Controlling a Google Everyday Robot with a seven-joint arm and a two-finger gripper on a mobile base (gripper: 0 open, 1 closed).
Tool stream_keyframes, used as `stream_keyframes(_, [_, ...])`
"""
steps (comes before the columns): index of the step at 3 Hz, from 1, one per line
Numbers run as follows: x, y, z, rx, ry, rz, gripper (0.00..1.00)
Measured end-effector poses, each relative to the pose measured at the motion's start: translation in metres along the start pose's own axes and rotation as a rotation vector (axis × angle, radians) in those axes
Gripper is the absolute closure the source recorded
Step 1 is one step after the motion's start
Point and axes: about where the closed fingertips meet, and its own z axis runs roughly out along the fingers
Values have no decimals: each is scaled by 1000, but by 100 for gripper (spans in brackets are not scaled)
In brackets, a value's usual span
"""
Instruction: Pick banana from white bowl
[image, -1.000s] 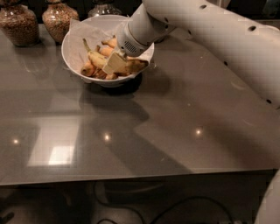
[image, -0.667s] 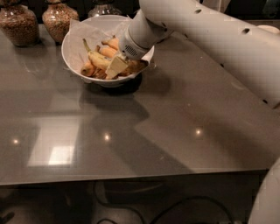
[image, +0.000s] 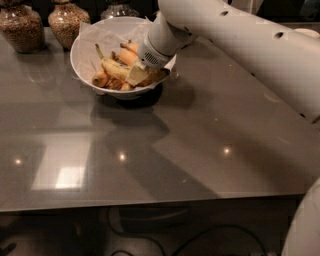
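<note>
The white bowl (image: 82, 60) stands at the back left of the grey table, lined with crinkled white paper. A banana and several onions lie in it. The banana (image: 114, 66) is the long dull yellow one, its greenish stem pointing up and left; orange-brown onions lie around it. My gripper (image: 137, 75) reaches down into the bowl from the right and sits on the middle of the banana, hiding that part. The white arm (image: 240, 45) stretches across the upper right.
Two jars of brown grains (image: 20, 27) (image: 67, 22) and a glass jar (image: 117, 10) stand behind the bowl at the table's back edge. The grey table (image: 165, 150) has its front edge near the bottom. Cables lie on the floor below.
The gripper stays down in the bowl on the banana; the arm has shifted only slightly. The bowl has not moved.
</note>
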Motion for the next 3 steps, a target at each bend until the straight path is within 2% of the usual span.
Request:
stream_keyframes(1, [5, 2, -1, 7, 14, 1, 85])
stream_keyframes(2, [4, 3, -3, 9, 15, -2, 100])
stream_keyframes(3, [-5, 8, -13, 16, -6, -26, 100])
